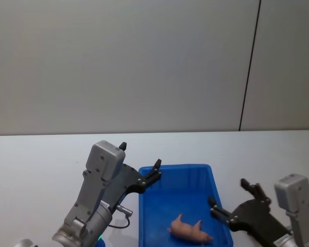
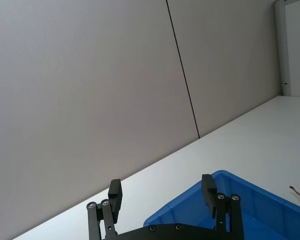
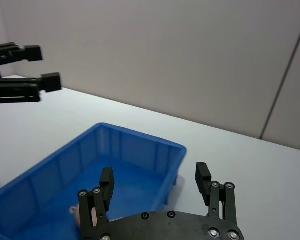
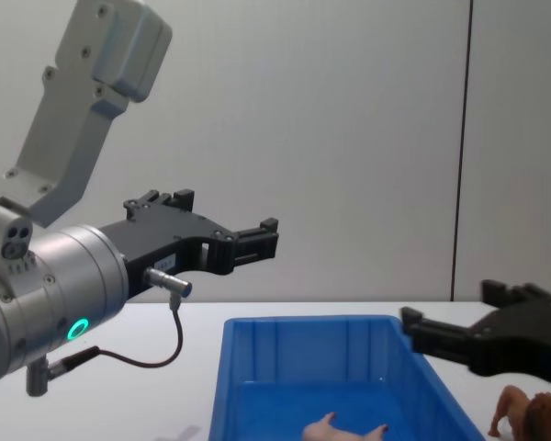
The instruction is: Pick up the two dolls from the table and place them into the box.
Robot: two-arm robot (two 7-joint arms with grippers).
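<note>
We see the pink pig [image 1: 189, 229] lying on its side on the floor of the blue box [image 1: 175, 168], toward the near right corner. The lion [image 4: 528, 413] stands on the white worktop [image 1: 41, 154] just right of the box. The chest view shows it under the right hand, while from the head the right arm covers that spot.

The left hand [image 1: 140, 156] hangs spread wide and empty over the box's far left corner. From the chest we can tell it is well above the rim. The right hand [image 1: 228, 191] is also wide open with nothing in it, just outside the box's right wall and lower than the left. Its wrist view catches a bit of pink behind one finger [image 3: 106, 182].
</note>
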